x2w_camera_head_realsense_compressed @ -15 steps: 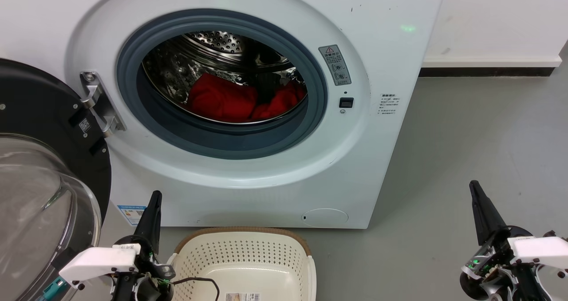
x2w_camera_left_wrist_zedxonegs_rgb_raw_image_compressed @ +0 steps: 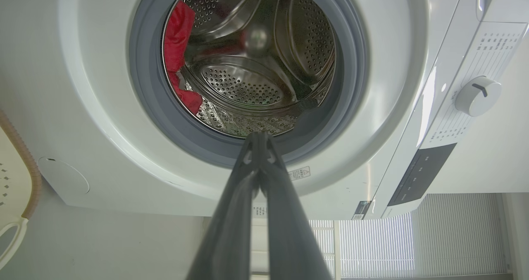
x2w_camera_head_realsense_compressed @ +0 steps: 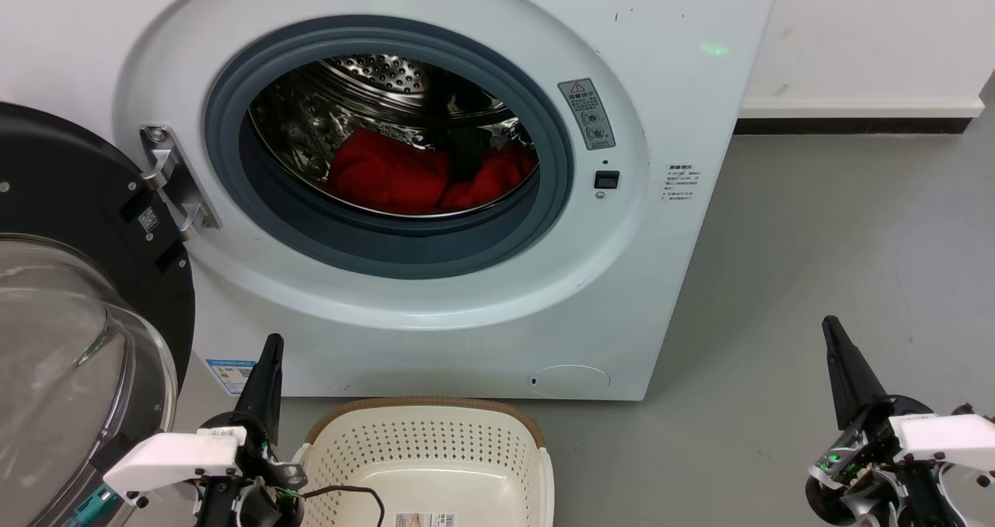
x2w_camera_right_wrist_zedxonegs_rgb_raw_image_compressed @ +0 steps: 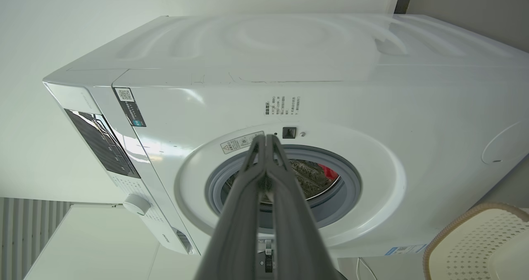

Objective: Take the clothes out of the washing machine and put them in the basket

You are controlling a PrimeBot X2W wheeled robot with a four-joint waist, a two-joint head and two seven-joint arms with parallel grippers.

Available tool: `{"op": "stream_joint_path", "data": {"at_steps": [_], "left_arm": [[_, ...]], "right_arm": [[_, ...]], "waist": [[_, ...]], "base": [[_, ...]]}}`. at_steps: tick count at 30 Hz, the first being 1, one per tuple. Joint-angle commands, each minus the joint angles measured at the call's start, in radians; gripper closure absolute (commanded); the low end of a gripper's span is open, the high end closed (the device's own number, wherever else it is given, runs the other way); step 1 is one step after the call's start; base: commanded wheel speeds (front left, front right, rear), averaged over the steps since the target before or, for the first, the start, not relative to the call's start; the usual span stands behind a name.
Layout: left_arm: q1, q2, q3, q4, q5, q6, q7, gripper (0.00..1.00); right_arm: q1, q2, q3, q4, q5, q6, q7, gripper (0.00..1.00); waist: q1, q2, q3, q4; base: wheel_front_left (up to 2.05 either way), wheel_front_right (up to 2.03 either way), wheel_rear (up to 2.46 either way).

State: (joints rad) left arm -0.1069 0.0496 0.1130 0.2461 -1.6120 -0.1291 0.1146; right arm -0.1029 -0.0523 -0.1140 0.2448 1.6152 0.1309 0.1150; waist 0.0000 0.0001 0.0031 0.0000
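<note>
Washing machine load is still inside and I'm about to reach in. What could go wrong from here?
1. The clothes sit deep in the drum behind the grey door ring; an arm or dragged fabric may catch on it.
2. The open door stands close beside the left gripper; a wide swing could hit it.
3. Both jaws look closed; unopened, they would likely just push the fabric back.

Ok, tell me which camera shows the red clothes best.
The head view: the clothes lie in plain sight, low in the drum. The left wrist view catches a red strip at the drum's edge; the right wrist view, a small red patch.
</note>
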Motion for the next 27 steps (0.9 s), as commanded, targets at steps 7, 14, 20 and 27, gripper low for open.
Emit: {"op": "stream_joint_path", "data": {"at_steps": [7,14,20,27], "left_arm": [[-0.007,0.001,0.002,0.0,-0.002,-0.005,0.002,1.0],[0.005,-0.001,-0.002,0.011,0.0,0.001,-0.001,0.0],[0.04,-0.004,-0.009,0.032,0.007,0.001,-0.017,0.0],[0.051,-0.004,-0.012,0.017,0.033,0.001,-0.047,0.0]], "right_arm": [[-0.013,0.003,0.001,0.001,-0.005,0.0,0.0,1.0],[0.006,0.0,0.001,0.01,0.0,0.0,0.0,0.0],[0.038,0.002,0.006,0.033,-0.006,0.0,-0.015,0.0],[0.046,0.001,0.01,0.029,-0.027,0.0,-0.046,0.0]], "waist": [[0.0,-0.0001,0.0,0.0],[0.0,-0.0001,0.0,0.0],[0.0,-0.0001,0.001,0.0],[0.0,-0.0001,0.002,-0.001]], "base": [[0.0,0.0,0.0],[0.0,0.0,0.0],[0.0,0.0,0.0],[0.0,0.0,0.0]]}}
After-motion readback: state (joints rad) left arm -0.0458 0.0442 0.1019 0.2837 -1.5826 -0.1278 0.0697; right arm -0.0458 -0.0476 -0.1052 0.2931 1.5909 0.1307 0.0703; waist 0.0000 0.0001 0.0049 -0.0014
